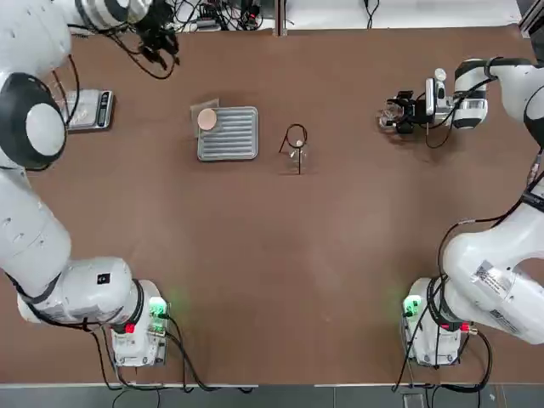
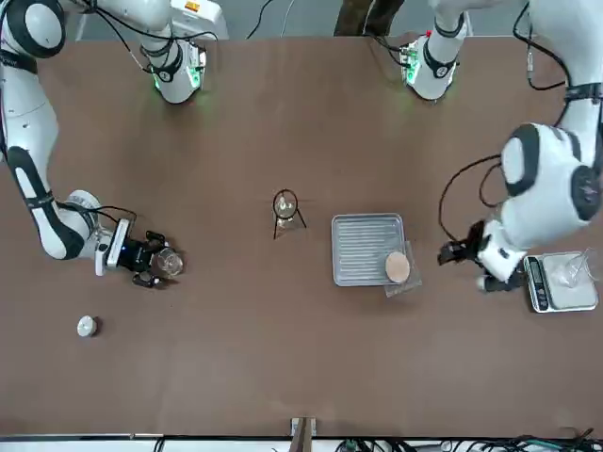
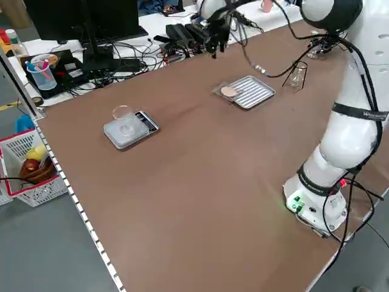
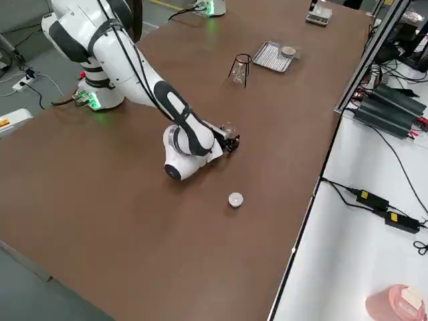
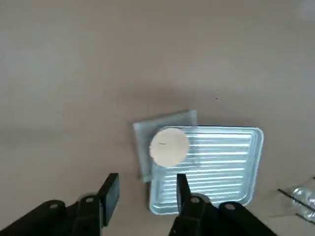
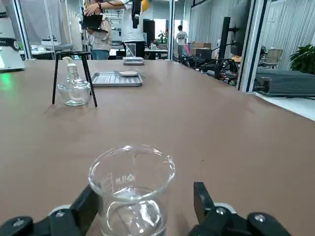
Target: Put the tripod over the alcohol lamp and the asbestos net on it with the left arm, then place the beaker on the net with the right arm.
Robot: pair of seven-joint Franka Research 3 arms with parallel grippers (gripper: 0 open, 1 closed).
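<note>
White and grey, the left arm [image 1: 30, 212] reaches over the table, its gripper [image 5: 147, 177] pointing down above the tray area, 2 fingers wide apart with nothing between them. The right arm [image 1: 489, 272] reaches in low from its own side, its gripper [image 6: 145, 191] nearly level, 2 fingers spread around the beaker, a gap showing on 1 side, so I see no firm grip.

The silver tray [image 5: 211, 167] lies flat, the asbestos net [image 5: 169, 147] overlapping its edge. The net should be light, thin and fairly stiff, apt to bend if squeezed across its middle; a bare mesh edge clear of the tray looks the best hold.

The black wire tripod [image 6: 72, 52] already stands upright around the alcohol lamp; it is probably light and easily nudged, so the net wants a gentle, level landing.

The clear beaker [image 6: 130, 172] stands upright near the right arm, likely slippery and fragile; take its sides softly below the rim.

Smallest, the glass lamp [image 6: 74, 92] sits beneath the ring.
</note>
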